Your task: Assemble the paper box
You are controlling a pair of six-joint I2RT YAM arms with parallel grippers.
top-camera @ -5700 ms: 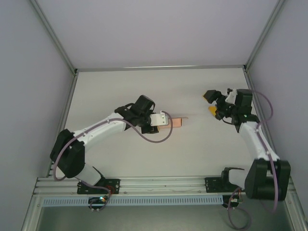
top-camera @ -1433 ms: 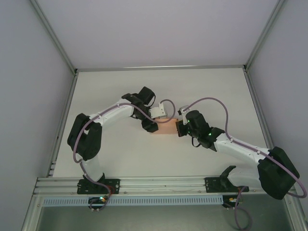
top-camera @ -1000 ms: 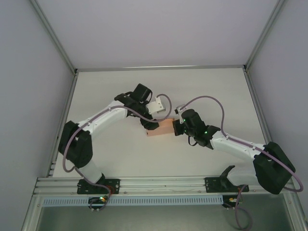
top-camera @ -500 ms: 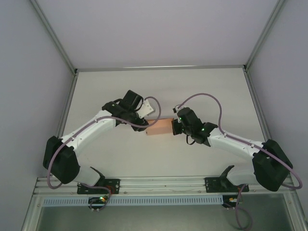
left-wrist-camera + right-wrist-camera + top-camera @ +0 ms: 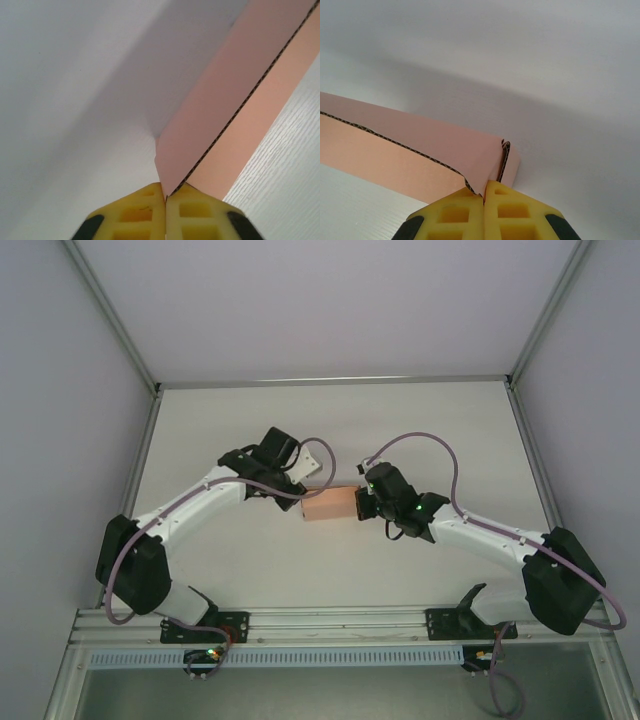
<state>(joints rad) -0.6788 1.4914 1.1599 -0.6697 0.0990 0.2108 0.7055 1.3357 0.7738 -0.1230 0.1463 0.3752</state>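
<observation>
- The box (image 5: 330,505) lies on the table (image 5: 440,420), low, pink and roughly central.
- Left gripper (image 5: 165,200) is pinched tight on a thin card edge at the box's left end.
- Right gripper (image 5: 484,197) is likewise clamped on the doubled-over wall at the right end.
- Best moved together and gently, so that the card bends at its creases rather than tearing.

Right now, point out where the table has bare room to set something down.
Bare: the far strip of the table along the back wall, and the near patch between the paper box and the front rail. Crowded: the middle, where the left hand and right hand pinch the box's ends.
</observation>
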